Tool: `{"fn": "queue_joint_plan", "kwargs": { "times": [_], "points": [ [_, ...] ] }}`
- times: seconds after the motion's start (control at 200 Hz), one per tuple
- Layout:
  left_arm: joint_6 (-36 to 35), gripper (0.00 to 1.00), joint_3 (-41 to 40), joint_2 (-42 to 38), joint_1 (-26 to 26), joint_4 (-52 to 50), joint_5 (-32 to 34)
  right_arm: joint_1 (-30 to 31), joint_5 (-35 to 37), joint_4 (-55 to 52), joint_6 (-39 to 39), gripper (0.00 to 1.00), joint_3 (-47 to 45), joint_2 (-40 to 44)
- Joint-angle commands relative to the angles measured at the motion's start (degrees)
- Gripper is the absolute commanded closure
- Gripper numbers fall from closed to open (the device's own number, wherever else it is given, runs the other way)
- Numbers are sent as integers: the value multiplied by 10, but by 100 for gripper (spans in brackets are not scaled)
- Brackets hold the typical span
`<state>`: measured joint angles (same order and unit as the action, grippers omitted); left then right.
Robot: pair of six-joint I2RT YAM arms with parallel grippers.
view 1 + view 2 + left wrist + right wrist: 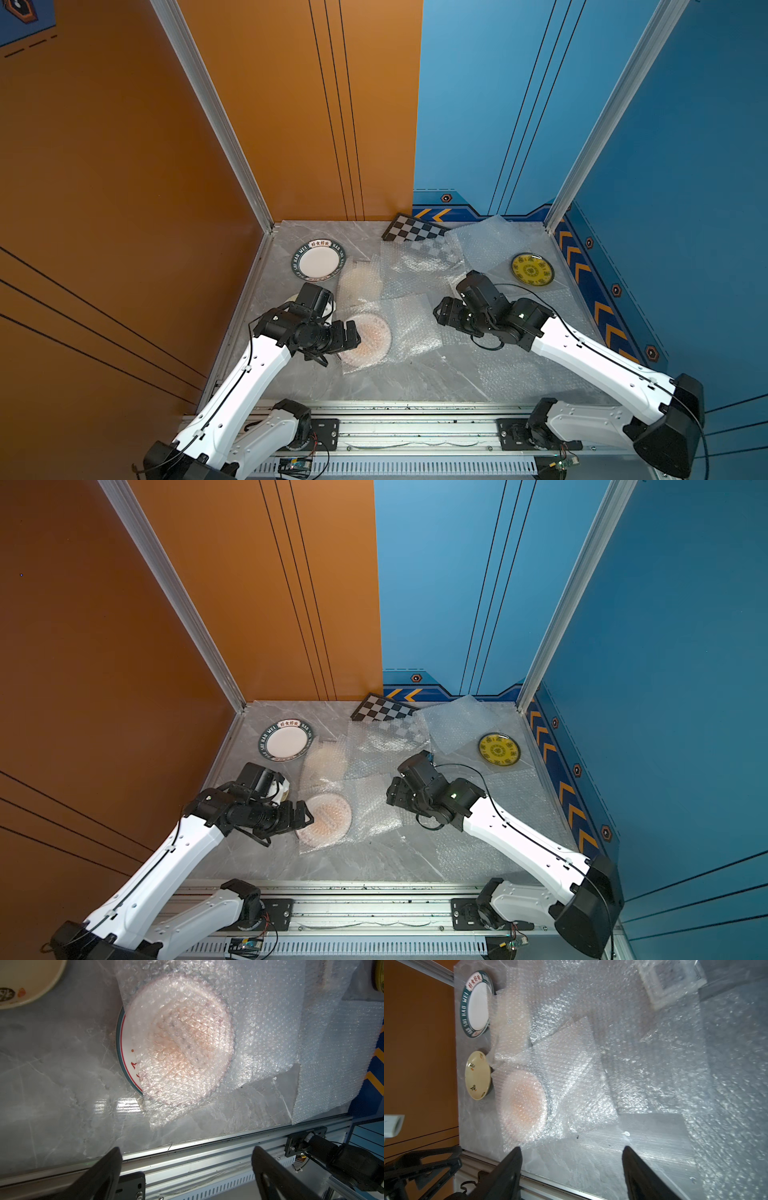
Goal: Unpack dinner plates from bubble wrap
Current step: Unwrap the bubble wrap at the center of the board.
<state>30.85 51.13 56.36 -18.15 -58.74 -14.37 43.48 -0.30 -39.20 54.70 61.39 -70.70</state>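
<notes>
Plate [127, 1057] mostly under bubble wrap [261, 1030]

The yellow plate [532, 269] is showing a dark repeating pattern. The white plate [318, 260] is wearing a dark green, white-lettered rim. The cream plate [478, 1075] is carrying black and red marks. Orange is glowing through whitish bubble wrap [409, 324]. The surface [415, 382] is showing grey marbling, and the checkerboard [411, 228] is showing black and grey squares.

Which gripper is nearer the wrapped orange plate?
Left. The left gripper hangs at the rim of the wrapped plate, jaws open; the right gripper sits apart from it, across a loose sheet of bubble wrap.
</notes>
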Motion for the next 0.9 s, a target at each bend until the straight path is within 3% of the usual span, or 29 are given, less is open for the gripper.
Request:
{"fn": "queue_joint_plan", "kwargs": {
  "times": [0.0, 0.18, 0.265, 0.896],
  "points": [
    [-14, 2, -25, 15, 30, 33, -23, -18, -35, -47, -48, 23, 34, -30],
    [-19, 1, -29, 90, 162, 112, -131, -15, -59, -46, -79, 23, 70, -79],
    [-33, 1, -19, 130, 194, 140, -162, -14, -62, -44, -84, 23, 77, -88],
    [-62, 12, 41, 340, 218, 242, -179, -17, -58, 1, -59, 22, 74, -64]
  ]
}}
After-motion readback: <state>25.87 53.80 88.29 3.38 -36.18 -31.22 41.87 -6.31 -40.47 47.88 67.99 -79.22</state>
